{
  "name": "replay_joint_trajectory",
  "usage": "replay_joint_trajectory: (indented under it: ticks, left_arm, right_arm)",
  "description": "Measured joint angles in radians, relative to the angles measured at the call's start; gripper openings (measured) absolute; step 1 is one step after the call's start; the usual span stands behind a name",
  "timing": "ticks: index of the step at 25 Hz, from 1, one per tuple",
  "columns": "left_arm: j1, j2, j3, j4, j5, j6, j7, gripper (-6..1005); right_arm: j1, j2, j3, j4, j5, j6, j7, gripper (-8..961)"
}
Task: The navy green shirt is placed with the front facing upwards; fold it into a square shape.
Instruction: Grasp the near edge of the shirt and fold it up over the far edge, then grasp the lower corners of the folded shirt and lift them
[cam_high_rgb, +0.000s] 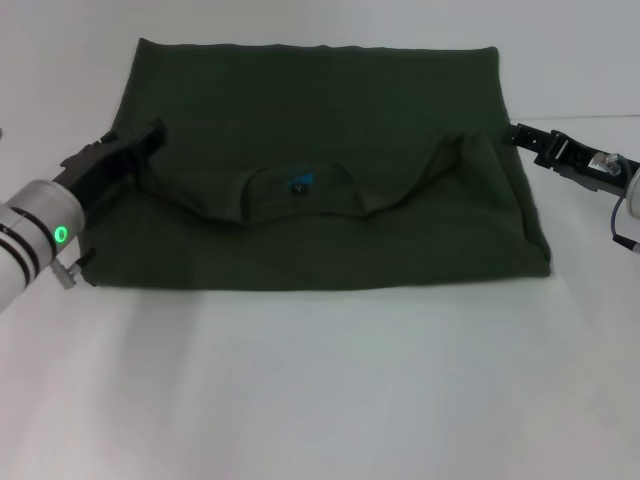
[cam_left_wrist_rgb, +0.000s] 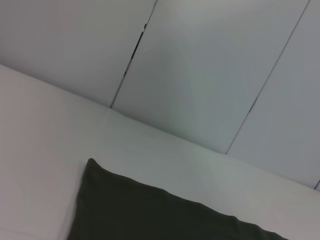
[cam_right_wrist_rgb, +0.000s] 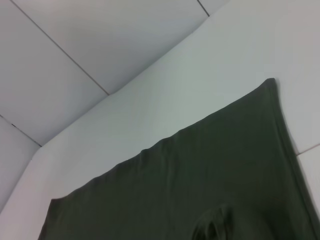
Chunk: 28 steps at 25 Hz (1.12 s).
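the shirt (cam_high_rgb: 320, 170) lies flat on the white table (cam_high_rgb: 320, 400), folded into a wide rectangle with its plain back up. its collar (cam_high_rgb: 300, 195) and small blue label (cam_high_rgb: 299, 183) sit at the middle of the shirt. the left claw (cam_high_rgb: 150, 135) rests over the shirt's left edge, level with the collar; i cannot tell whether it is clenched. the right claw (cam_high_rgb: 515, 133) is just beside the shirt's right edge, also level with the collar, and its grip cannot be told either.
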<state>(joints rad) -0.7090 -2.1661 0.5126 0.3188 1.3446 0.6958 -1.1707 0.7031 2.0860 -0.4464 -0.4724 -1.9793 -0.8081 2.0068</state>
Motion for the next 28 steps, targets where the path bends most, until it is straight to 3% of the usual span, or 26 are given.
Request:
replay_joint_trajectory:
  ticks: [5, 11, 16, 21, 25, 26, 28]
  left_arm:
    - [0.074, -0.002, 0.135, 0.114, 0.015, 0.000, -0.164, 757]
    - [0.133, 0.008, 0.137, 0.187, 0.086, 0.043, -0.344, 757]
    - [0.168, 0.044, 0.112, 0.303, 0.358, 0.230, -0.683, 758]
    - [0.137, 0.103, 0.017, 0.441, 0.802, 0.482, -1.016, 758]
    - [0.114, 0.123, -0.013, 0.467, 0.951, 0.520, -1.083, 758]
    - [0.095, 0.136, -0.038, 0.479, 1.062, 0.541, -1.127, 758]
    - [0.087, 0.142, -0.049, 0.483, 1.104, 0.554, -1.147, 758]
  right_arm:
    - [-0.010, -0.001, -0.006, 0.003, 0.040, -0.005, -0.026, 797]
    - [-0.020, -0.010, -0.003, -0.003, 0.043, -0.045, -0.032, 797]
    - [-0.047, -0.049, -0.008, -0.005, 0.039, -0.178, -0.002, 789]
    - [-0.084, -0.090, -0.020, -0.007, 0.026, -0.287, 0.049, 784]
    - [-0.127, -0.106, -0.052, -0.016, 0.021, -0.331, 0.074, 784]
    - [-0.127, -0.106, -0.052, -0.016, 0.021, -0.331, 0.074, 784]
    - [-0.141, -0.107, -0.059, -0.017, 0.020, -0.335, 0.076, 784]
